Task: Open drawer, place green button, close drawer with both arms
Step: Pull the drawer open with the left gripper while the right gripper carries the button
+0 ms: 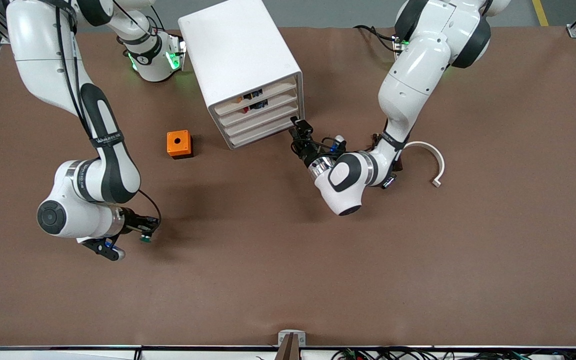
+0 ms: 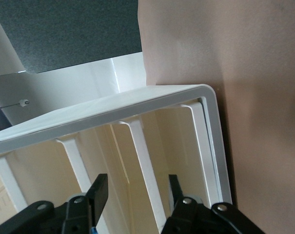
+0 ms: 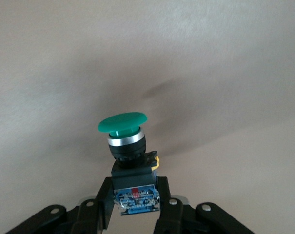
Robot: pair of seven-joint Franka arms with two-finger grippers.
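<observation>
Left gripper point(image 1: 295, 126) sits at the front of the white cabinet point(image 1: 240, 55), at the corner toward the left arm's end of the table, level with the lower drawers. In the left wrist view its fingers point(image 2: 99, 191) straddle one of the white front ribs, partly closed around it; whether the pads actually bite the rib I cannot tell. The drawer point(image 1: 263, 123), third from the top, looks fully shut, its long axis running along the cabinet face. Right gripper point(image 1: 144, 231) hangs low over bare table toward the right arm's end, well apart from the cabinet and nearer the front camera than the orange box point(image 1: 179, 144). It is clamped on the button point(image 3: 129, 156): jaws on the black-and-blue body, green cap pointing away from the wrist. Key relation: the drawer front faces the front camera at a slant toward the left arm's end, so the pull should run straight out along that direction, square to the drawer's long axis. Left arm is the nearer one and appears placed for the pull; right arm waits with the button until the tray is out.
</observation>
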